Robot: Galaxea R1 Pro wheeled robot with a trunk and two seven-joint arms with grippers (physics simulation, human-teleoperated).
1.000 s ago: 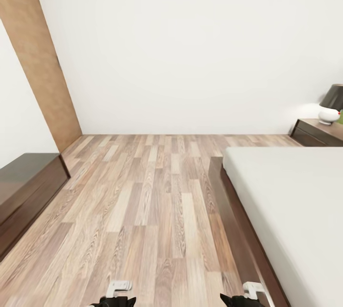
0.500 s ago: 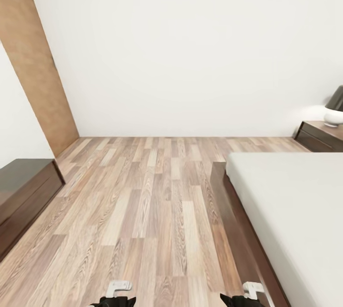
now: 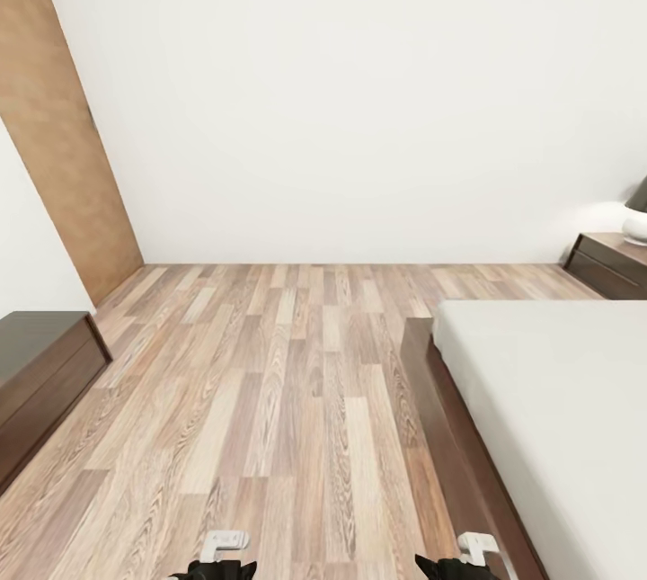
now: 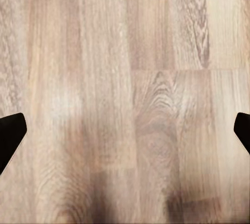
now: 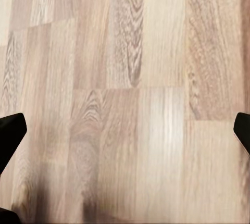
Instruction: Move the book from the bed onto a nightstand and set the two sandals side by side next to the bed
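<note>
Your left gripper (image 4: 125,130) has its jaws spread wide, the dark fingertips (image 4: 10,133) at opposite edges of the left wrist view with bare wood-plank floor (image 4: 125,52) between them. Your right gripper (image 5: 125,130) is the same: jaws wide apart, holding nothing, planks below. In the head view both grippers sit low at the bottom edge, the left (image 3: 216,562) over open floor, the right (image 3: 467,562) close beside the dark frame of the bed (image 3: 548,400).

The bed runs along your right side, its pale mattress smooth and bare where you can see it. Beyond its far corner, against the white wall (image 3: 359,94), stands the nightstand (image 3: 611,263), with a lamp (image 3: 636,218) on top, cut off by the picture's edge. On your left is a long low dark cabinet (image 3: 40,382), and past it a brown wooden door panel (image 3: 63,139). You cannot see the book or the sandals from here.
</note>
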